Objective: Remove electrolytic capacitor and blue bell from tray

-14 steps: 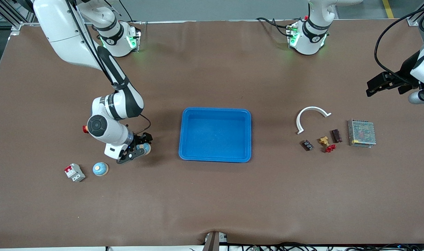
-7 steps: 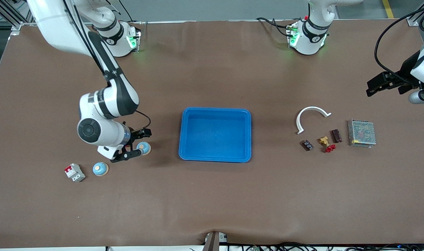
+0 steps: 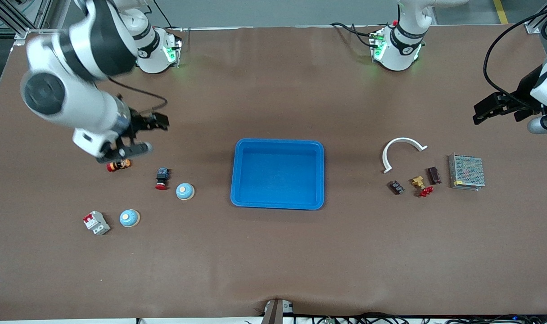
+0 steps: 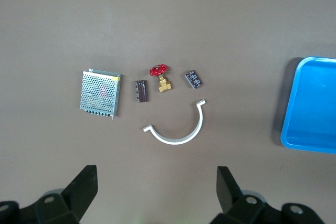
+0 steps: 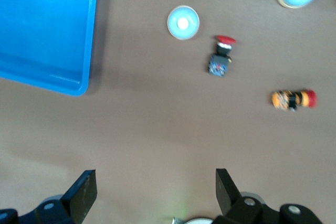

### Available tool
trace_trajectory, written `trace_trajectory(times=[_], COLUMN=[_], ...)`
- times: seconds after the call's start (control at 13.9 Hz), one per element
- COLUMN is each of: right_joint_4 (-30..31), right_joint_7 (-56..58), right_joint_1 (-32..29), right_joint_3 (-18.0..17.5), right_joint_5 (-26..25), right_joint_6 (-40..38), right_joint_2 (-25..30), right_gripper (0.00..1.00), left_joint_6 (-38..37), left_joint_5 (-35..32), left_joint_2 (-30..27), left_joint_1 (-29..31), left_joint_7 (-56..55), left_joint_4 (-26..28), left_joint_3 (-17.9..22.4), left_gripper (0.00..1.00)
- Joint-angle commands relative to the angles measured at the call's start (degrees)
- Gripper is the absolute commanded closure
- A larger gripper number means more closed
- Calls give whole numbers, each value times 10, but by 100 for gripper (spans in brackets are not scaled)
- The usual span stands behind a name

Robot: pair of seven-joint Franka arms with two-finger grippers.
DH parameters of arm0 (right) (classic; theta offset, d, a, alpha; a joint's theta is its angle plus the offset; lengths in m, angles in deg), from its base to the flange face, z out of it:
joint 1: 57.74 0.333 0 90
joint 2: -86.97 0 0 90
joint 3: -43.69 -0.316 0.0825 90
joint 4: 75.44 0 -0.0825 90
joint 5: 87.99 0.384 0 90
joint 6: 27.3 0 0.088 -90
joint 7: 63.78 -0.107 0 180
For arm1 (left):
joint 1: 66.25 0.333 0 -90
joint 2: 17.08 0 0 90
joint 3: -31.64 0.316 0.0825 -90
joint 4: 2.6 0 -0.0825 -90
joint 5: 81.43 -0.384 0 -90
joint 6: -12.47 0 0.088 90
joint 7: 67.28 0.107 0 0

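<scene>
Even overhead light, right-wrist motion blur

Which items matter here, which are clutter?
Job: blue tray, bell beside it, bell by breaker, black part or brown part (capacitor unclear), right gripper up near orange cylinder, left gripper waiting.
Clutter: breaker, red pushbutton, orange cylinder, white clip, brass valve, mesh box.

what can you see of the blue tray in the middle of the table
The blue tray is a shallow rectangular bin with rounded corners and a raised rim, apparently glossy plastic. It lies flat and upright on the brown table, about midway between the two arms' ends. Nothing is in it and nothing touches it; the nearest item is a pale blue bell toward the right arm's end. Neither gripper is over it.
</scene>
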Motion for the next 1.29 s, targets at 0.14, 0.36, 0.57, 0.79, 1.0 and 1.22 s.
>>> trace_trajectory(times=[0.14,0.36,0.57,0.79,1.0,1.22], right_joint_4=[49,69,92,88,88,78], right_joint_7=[-18,-5,65,104,115,114], right_joint_1=[-19,-73,-135,-190,-205,-210], right_joint_3=[4,5,5,6,10,12], right_joint_5=[-52,-55,-54,-54,-54,-54], right_joint_6=[-41,-53,-45,-32,-16,-21], right_joint_2=[133,180,210,210,209,205], right_gripper=[0,0,0,0,0,0], left_joint_6=[3,3,3,0,0,0], left_joint_5=[10,10,10,10,10,10], left_joint_2=[-4,-3,-3,-4,-4,-4], left_joint_1=[1,1,2,3,2,0], left_joint_7=[10,10,11,11,11,11], left_joint_4=[2,2,2,2,2,2], left_joint_3=[0,0,0,0,0,0], left_gripper=[0,0,0,0,0,0])
